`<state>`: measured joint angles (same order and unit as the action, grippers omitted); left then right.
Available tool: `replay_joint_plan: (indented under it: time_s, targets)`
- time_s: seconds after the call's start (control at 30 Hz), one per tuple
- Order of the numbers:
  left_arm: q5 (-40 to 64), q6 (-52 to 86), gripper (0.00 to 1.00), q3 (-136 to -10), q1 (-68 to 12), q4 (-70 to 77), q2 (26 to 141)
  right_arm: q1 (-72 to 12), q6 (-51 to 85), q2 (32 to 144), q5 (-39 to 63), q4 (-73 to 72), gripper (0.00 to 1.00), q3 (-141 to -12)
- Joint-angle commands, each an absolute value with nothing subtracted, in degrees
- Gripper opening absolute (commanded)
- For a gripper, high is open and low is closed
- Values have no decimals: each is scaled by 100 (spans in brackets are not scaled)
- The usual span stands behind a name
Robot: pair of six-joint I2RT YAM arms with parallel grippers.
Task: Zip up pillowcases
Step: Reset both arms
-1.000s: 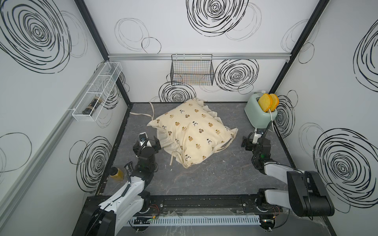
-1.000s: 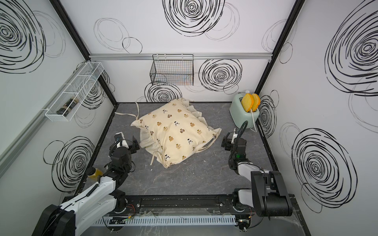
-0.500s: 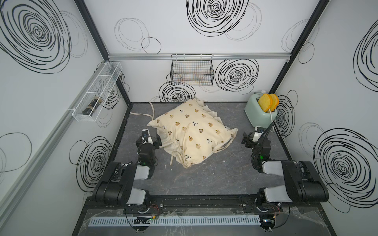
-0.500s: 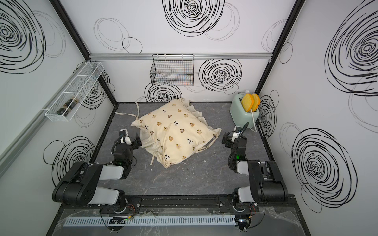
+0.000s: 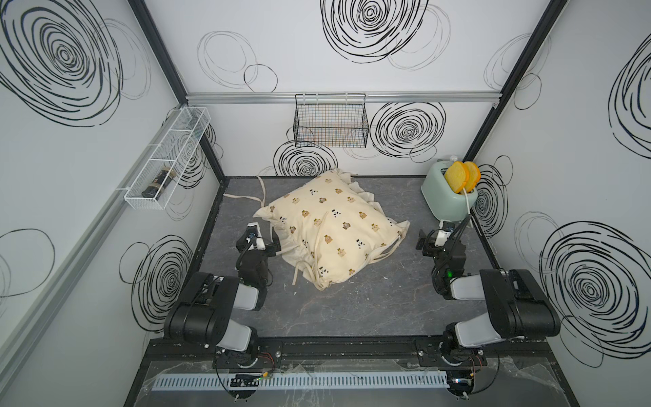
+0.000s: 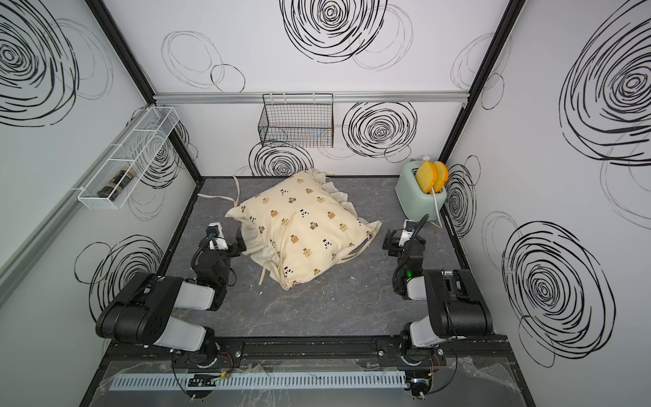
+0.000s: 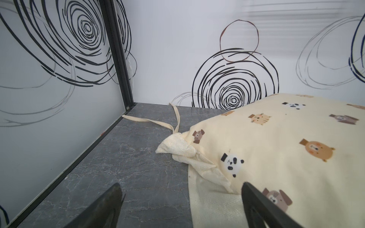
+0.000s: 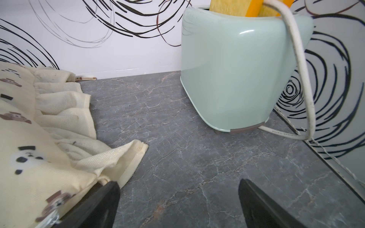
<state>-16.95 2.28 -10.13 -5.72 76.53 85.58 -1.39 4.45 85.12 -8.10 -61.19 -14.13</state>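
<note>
The pillowcase (image 5: 334, 229) is lying on the grey surface (image 5: 352, 306). The left hand (image 7: 180, 186) and the right hand (image 8: 178, 182) are standing wide and empty, flanking its edges.

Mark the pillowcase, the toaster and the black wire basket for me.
pillowcase (image 5: 338, 229), in a top view, middle of its printed upper face.
toaster (image 8: 227, 75), right wrist view, side of its mint-green body.
black wire basket (image 5: 331, 121), in a top view, its front mesh wall.
</note>
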Motion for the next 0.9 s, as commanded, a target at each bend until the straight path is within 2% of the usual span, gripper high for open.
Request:
replay_joint_plan:
  time_s: [0.0,0.87]
  targets:
    - [-1652,135,96,-973,-555,8133,8581,-118,448,8472,-800,-6357,97,-1464]
    - [-1652,131,96,-958,-554,8147,8578,-131,448,8470,-798,-6345,98,-1471]
